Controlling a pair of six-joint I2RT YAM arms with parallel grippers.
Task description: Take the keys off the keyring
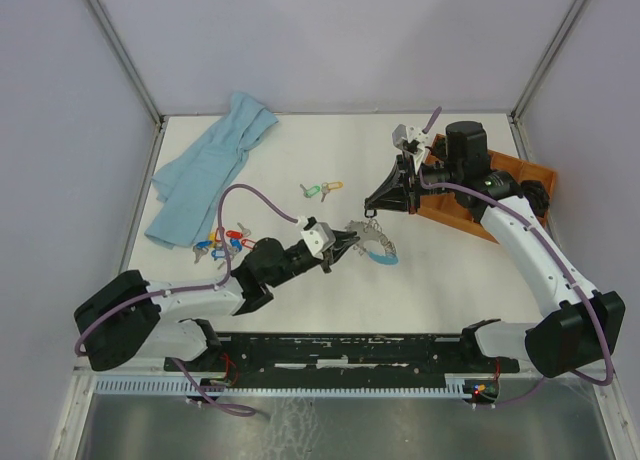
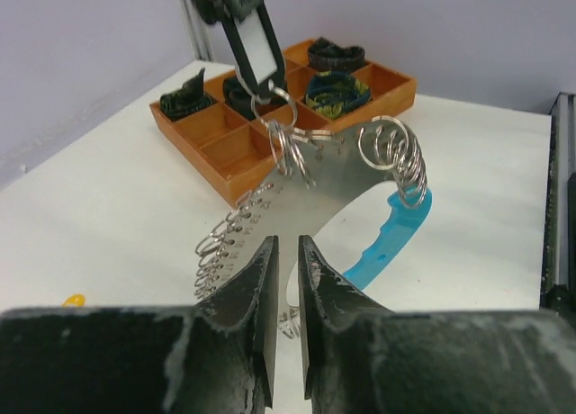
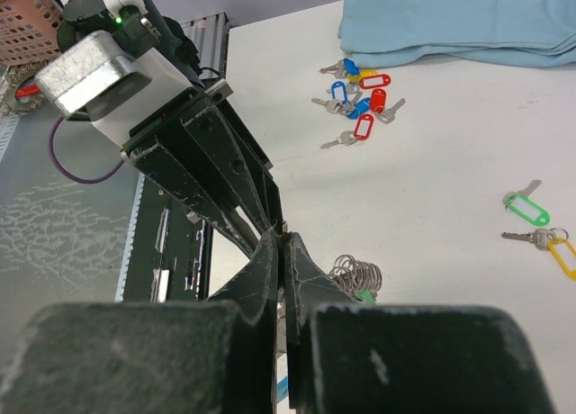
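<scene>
Overhead view, alone in showing both arms whole. Left arm point(image 1: 200, 295) stretched low from the lower left corner to mid-frame. Right arm point(image 1: 540, 250) up from the lower right, bent at upper right, angled down-left from there. Both grippers at the keyring point(image 1: 376, 242), just right of centre, light blue stretch along its lower edge. Blue cloth point(image 1: 205, 170) at upper left. Below it, loose keys point(image 1: 225, 242) with red and blue tags. Above centre, tagged pair point(image 1: 322, 190) of keys, one tag green, one yellow.

Left wrist view, alone in showing the grip up close. Left gripper point(image 2: 286, 247) at bottom centre, closed to a thin slit, the keyring's flat silver edge just beyond its fingertips. Rows of silver split rings along that edge. At top centre, right gripper point(image 2: 232, 7) clamped tight on a black tag point(image 2: 256, 45) with a pale window, joined by a ring to the keyring's top.

Clearest here too: orange tray point(image 2: 225, 157) at upper centre, divided into compartments. Black bundles in several back compartments, and a dark coil flecked green and yellow in one. Cannot tell what these are.

Right wrist view, alone in showing a pink basket point(image 3: 27, 18) in the upper left corner, off the table. Own fingers pressed together at bottom centre, with the left gripper's fingers pointing in from upper left.
</scene>
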